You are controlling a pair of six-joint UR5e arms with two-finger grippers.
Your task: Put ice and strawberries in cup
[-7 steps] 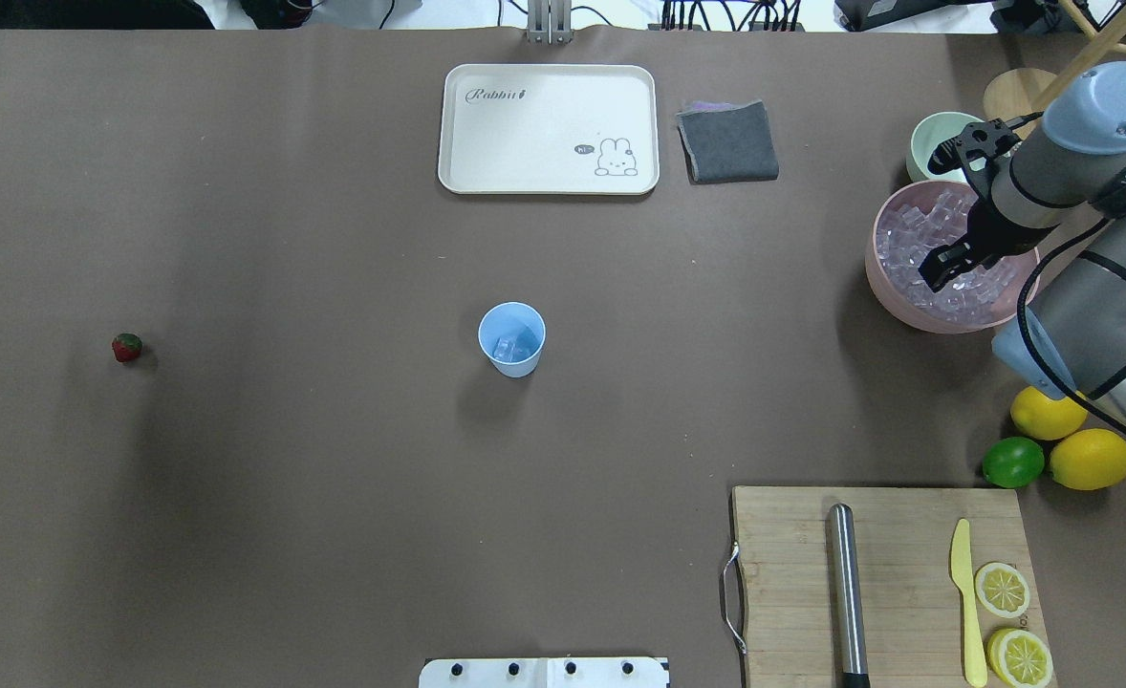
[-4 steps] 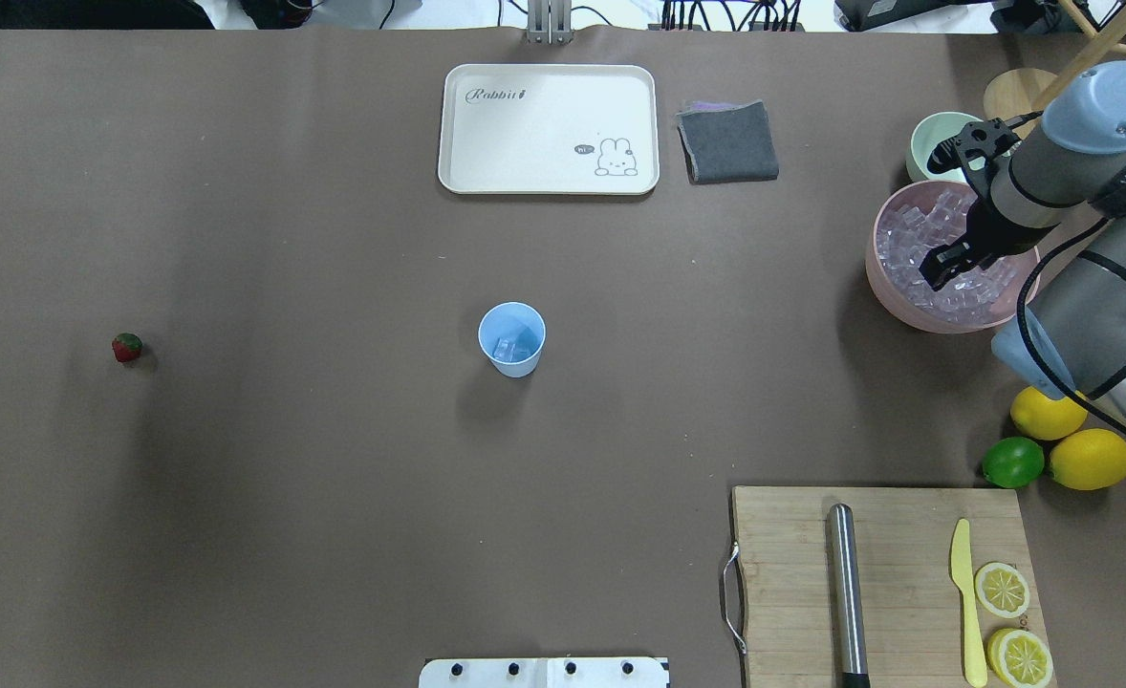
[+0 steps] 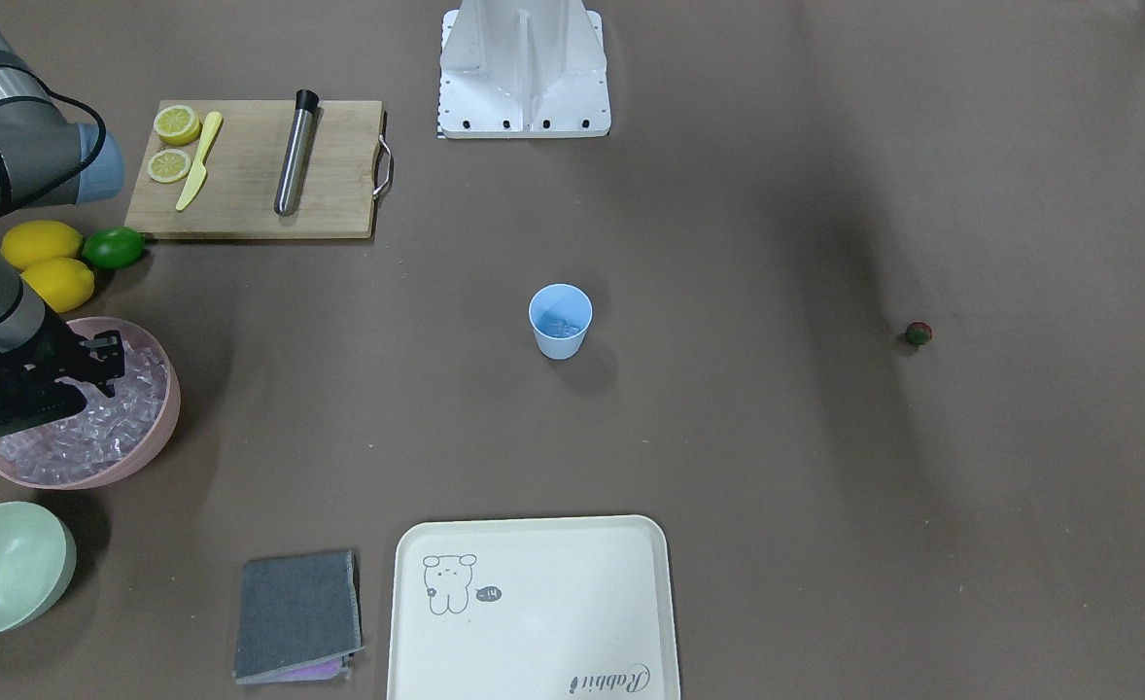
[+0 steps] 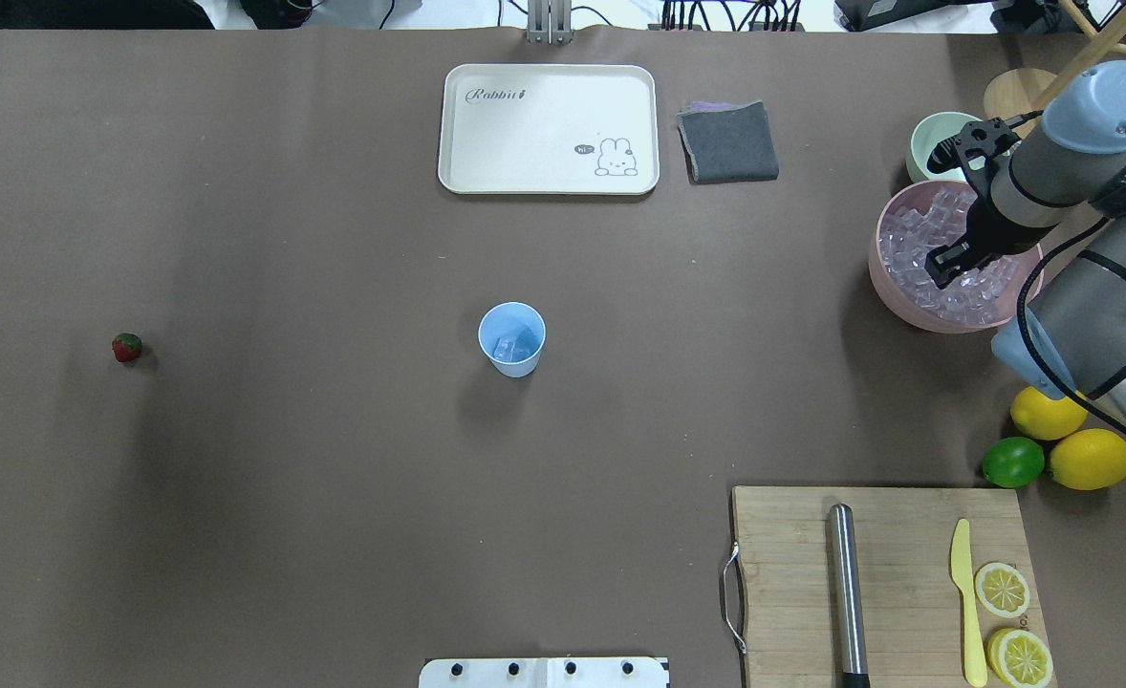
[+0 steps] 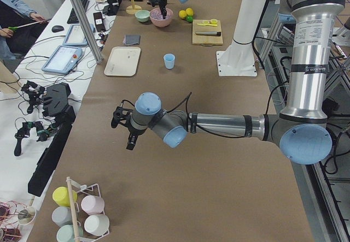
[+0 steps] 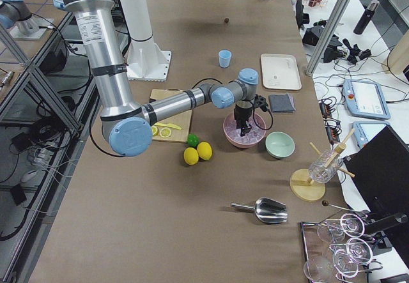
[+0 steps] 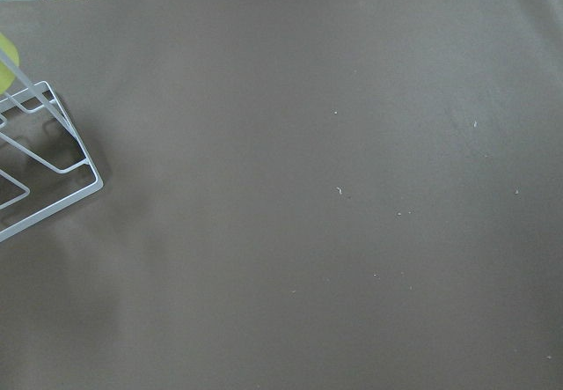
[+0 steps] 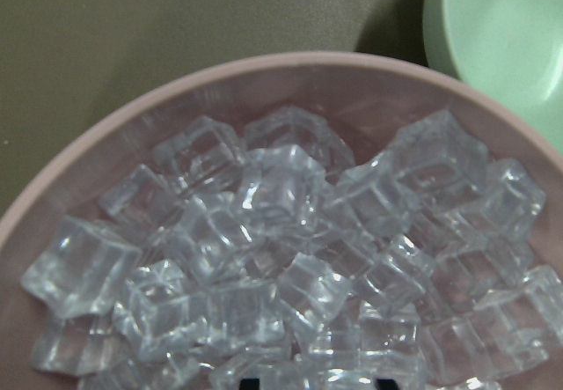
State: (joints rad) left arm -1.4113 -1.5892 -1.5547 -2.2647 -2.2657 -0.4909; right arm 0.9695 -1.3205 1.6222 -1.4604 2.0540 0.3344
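1. Cup [image 4: 511, 338]: light blue, upright at mid-table [image 4: 286, 478]. I take it as my reference for everything below. I see a few clear cubes already in its bottom.
2. Strawberry [image 4: 126, 347]: lying on the bare table well to the left of the cup, with nothing touching it.
3. Ice [image 8: 281, 231]: a heaped pile in the pink bowl [image 4: 876, 272], far to the right of the cup and slightly beyond it.
4. Right gripper [image 4: 945, 268]: lowered into that bowl, with its tips down among the cubes. On my wrist feed two dark tips sit apart at the bottom edge with ice between them, so I log the jaws as parted. I cannot tell whether they pinch a cube.
5. Left gripper [image 5: 122, 128]: hovering above bare table far to the left of the cup. Its jaws stand wide open. Its wrist camera shows only brown table and the corner of a white wire rack [image 7: 53, 161].
6. Pale green bowl [image 3: 4, 569]: just beyond the pink bowl, farther from the cup.
7. Tray [image 4: 525, 134]: cream with a rabbit print, beyond the cup. A folded grey cloth [image 4: 727, 141] lies just to its right.
8. Cutting board [image 4: 792, 573]: on the robot's side of the cup, to the right. It carries a metal rod [image 4: 847, 592], a yellow knife [image 4: 966, 602] and two lemon halves [image 4: 1002, 589].
9. Two lemons [image 4: 1089, 459] and a lime [image 4: 1012, 462]: between the board and the pink bowl.
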